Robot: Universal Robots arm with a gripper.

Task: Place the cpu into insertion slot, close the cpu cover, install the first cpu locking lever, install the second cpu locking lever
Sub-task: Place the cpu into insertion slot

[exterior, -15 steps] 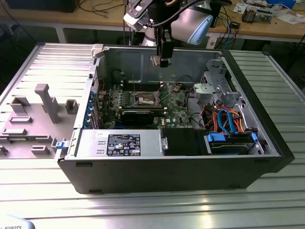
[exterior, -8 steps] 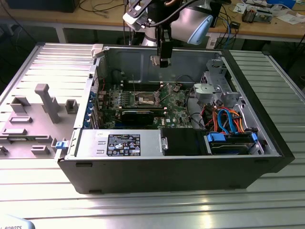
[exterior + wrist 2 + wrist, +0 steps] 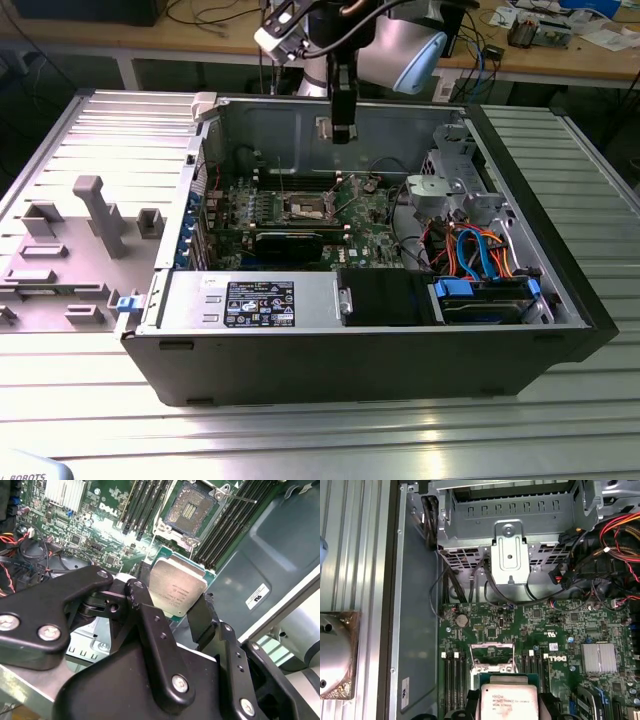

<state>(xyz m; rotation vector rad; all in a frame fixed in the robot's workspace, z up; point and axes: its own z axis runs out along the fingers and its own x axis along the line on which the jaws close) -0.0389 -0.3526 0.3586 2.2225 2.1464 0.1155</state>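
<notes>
cpu: near edge hidden behind the links of the gripper; two sides covered by the clamping fingers. insertion slot: one side cut off by the picture's edge in the second wrist view; in the first wrist view, largely hidden behind the cpu, itself cut off at the edge. exterior view: arm cut off at the top; the gripper's load too small to tell.

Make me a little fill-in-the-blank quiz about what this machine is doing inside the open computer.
1. The tool is ___ on the cpu, gripping its edges.
2. The insertion slot is ___, with no chip in it.
3. The cpu hangs ___ the green board, not touching it.
Missing words: shut; empty; above.
</notes>
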